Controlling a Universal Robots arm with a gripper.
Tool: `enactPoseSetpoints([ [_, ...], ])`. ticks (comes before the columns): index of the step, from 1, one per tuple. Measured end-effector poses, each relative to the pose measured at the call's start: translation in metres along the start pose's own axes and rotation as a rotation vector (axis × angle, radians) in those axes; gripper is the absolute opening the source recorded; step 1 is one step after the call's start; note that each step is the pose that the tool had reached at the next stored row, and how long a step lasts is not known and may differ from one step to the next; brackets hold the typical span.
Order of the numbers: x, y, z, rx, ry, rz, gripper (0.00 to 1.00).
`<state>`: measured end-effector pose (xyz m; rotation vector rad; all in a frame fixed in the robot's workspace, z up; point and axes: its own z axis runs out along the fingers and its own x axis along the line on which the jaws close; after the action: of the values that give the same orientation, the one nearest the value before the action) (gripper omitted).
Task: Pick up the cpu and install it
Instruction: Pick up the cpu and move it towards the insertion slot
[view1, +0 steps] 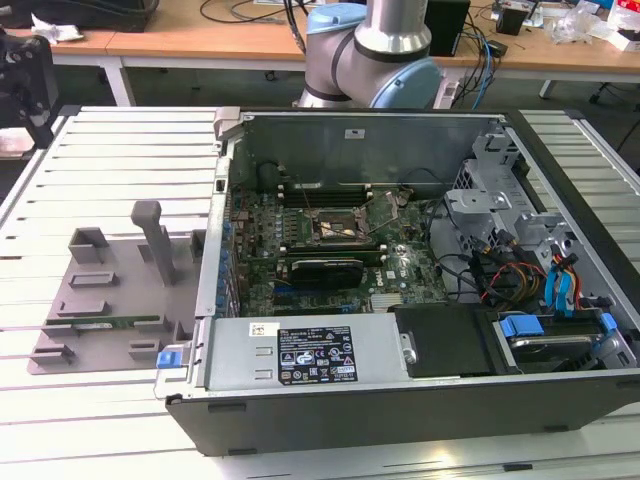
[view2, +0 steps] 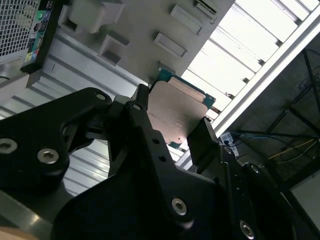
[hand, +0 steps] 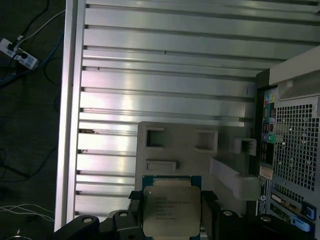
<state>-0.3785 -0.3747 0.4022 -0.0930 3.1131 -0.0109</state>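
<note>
My gripper (view2: 172, 120) is shut on the cpu (view2: 177, 112), a flat square chip with a silver-grey metal top and a thin green edge. One black finger (view2: 142, 107) presses on each side of it. In the first wrist view the cpu (hand: 171, 210) hangs in the gripper (hand: 171, 205) above the grey fixture plate (hand: 175, 145) and the slatted aluminium table (hand: 165, 75). In the exterior view the arm's black head (view1: 22, 85) is high at the exterior view's left, away from the open computer case (view1: 400, 400). The square black socket (view1: 340, 228) on the motherboard has its metal frame raised.
The grey fixture plate (view1: 100, 300) with upright posts lies beside the case at the exterior view's left, holding a long green memory stick (view1: 120, 322). Cables and blue drive brackets (view1: 560, 290) fill the case's right side. The arm's base (view1: 375, 60) stands behind the case.
</note>
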Motion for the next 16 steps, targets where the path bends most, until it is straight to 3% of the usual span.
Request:
enactPoseSetpoints([
  [9,-0.0031,0.0007,-0.0005,-0.0001,-0.0001,0.000,0.55],
  [13,-0.0128,0.0001,-0.0002,-0.0001,-0.0001,0.000,0.55],
  [16,-0.0242,-0.0006,0.0001,0.0000,-0.0002,0.000,0.55],
])
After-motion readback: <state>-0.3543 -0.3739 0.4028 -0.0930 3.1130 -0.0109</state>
